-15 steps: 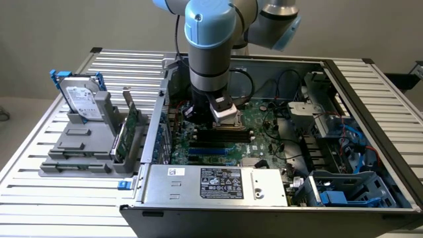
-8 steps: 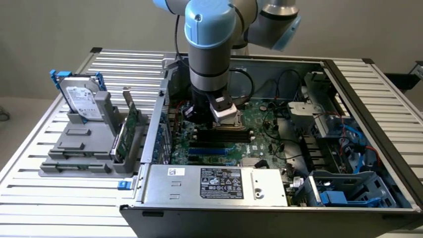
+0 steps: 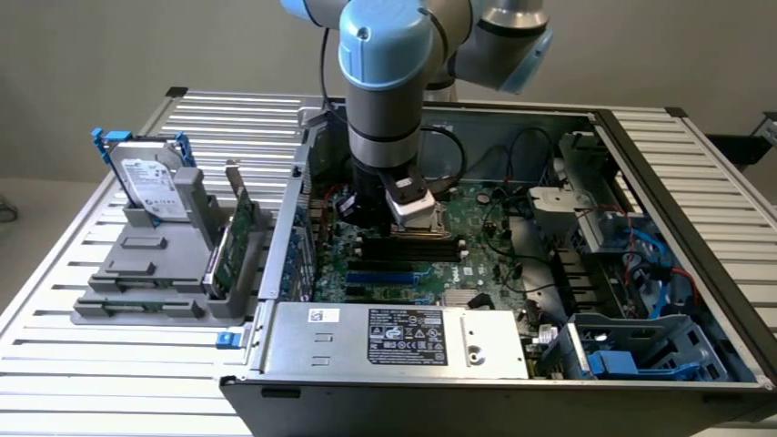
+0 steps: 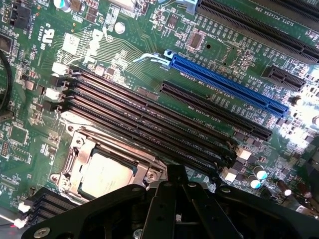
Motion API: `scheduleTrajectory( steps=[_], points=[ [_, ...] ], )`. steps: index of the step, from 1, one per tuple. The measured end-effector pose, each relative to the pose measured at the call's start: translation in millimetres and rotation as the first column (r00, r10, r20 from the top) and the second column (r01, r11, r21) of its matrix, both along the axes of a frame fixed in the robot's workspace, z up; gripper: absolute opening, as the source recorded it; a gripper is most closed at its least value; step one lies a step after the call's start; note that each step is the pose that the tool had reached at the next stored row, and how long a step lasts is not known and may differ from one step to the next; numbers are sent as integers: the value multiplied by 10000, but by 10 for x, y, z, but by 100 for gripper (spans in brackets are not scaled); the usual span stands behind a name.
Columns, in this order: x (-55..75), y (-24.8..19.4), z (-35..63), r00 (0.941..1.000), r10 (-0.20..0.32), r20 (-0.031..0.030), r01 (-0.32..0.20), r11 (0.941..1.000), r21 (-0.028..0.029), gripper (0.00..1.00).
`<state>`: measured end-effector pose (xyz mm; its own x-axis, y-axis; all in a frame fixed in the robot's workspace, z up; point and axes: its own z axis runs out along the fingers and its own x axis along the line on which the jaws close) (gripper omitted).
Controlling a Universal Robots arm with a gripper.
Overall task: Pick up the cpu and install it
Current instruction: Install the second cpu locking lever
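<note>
- The gripper (image 4: 175,199) shows as a black body low in the wrist view; its fingers look drawn together with nothing between them, though the tips are partly lost in shadow.
- The cpu (image 4: 104,175) lies flat inside the socket frame (image 4: 77,144) on the motherboard (image 4: 134,50), just beside the gripper body, and its near edge is cut off by that black housing.
- In the exterior view the arm (image 3: 386,82) stands straight down into the open computer case (image 3: 656,182) and hides the socket area beneath it.
- Beside the socket run the black memory slots (image 4: 149,124), then a blue expansion slot (image 4: 224,84).
- At the case's near side sits the grey power supply (image 3: 401,339) with its label.
- On the exterior view's left, a grey holder (image 3: 152,273) carries a hard drive (image 3: 152,187) standing upright in a blue bracket.
- Everything rests on a slatted metal table (image 3: 109,364); a plain pale wall lies behind.
</note>
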<state>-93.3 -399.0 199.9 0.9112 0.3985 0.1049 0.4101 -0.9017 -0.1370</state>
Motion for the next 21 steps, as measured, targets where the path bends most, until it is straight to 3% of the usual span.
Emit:
scheduleTrajectory(
  steps=[7, 14, 17, 21],
  points=[
    [1, 10, -25, 10000, 7, 45, -7, 10000, 4, 11],
    [0, 12, -37, 10000, 6, 51, -6, 10000, -8, 11],
    [1, 15, -39, 10000, 6, 53, -6, 10000, -71, 11],
    [0, 13, -36, 10000, 8, 47, -7, 9997, -224, 11]
  ],
)
